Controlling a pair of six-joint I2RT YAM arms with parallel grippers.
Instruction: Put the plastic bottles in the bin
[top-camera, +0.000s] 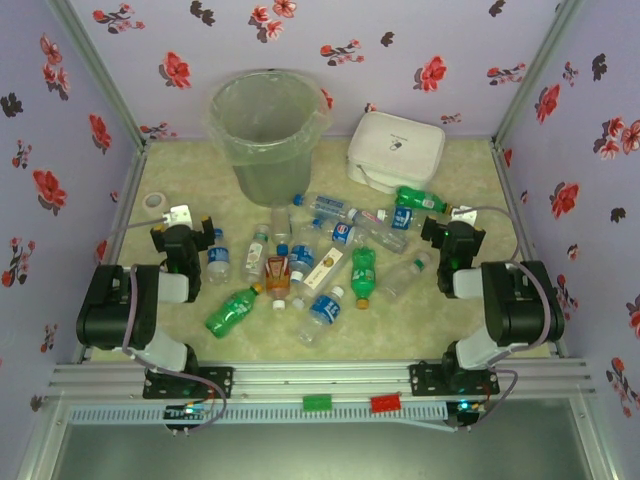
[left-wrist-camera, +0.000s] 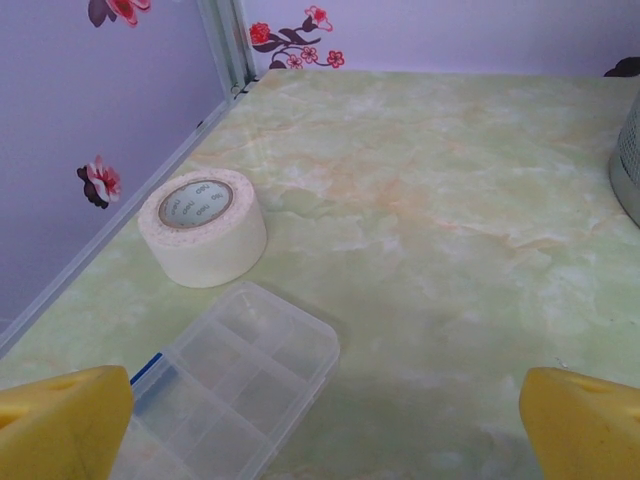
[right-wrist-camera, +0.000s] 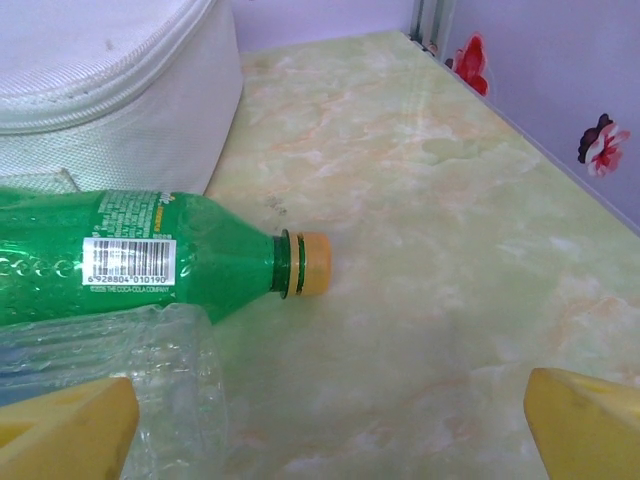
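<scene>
"Top external view first: where are the plastic bottles (top-camera: 323, 310)?"

"They lie on their sides across the middle of the bench (top-camera: 420, 335), between the two arms. Most are clear with blue labels. A green bottle (top-camera: 232, 312) lies toward the near left and a second green bottle (top-camera: 363, 275) is in the middle. An amber bottle (top-camera: 277, 275) lies near a flat white-and-yellow carton (top-camera: 325, 268)."

"And the bin (top-camera: 262, 170)?"

"It stands upright at the far edge, left of centre, lined with a clear bag. A white lidded box (top-camera: 395, 150) sits to its right, also by the far edge."

"Left wrist view: how does the left gripper (left-wrist-camera: 320, 430) stand?"

"Its yellow fingertips (left-wrist-camera: 60, 420) are spread wide over bare bench, gripping nothing. Just ahead on the left lies a clear compartment case (left-wrist-camera: 235, 375). Beyond that is a roll of tape (left-wrist-camera: 202, 225), close to the bench's left edge."

"Right wrist view?"

"The right gripper (right-wrist-camera: 325, 430) is spread just as wide and also grips nothing. Ahead on its left lies a third green bottle (right-wrist-camera: 150, 255), its orange cap (right-wrist-camera: 315, 265) pointing toward the bench's right edge. It is just beside the white lidded box. A clear bottle (right-wrist-camera: 120, 370) lies against its near side."
</scene>
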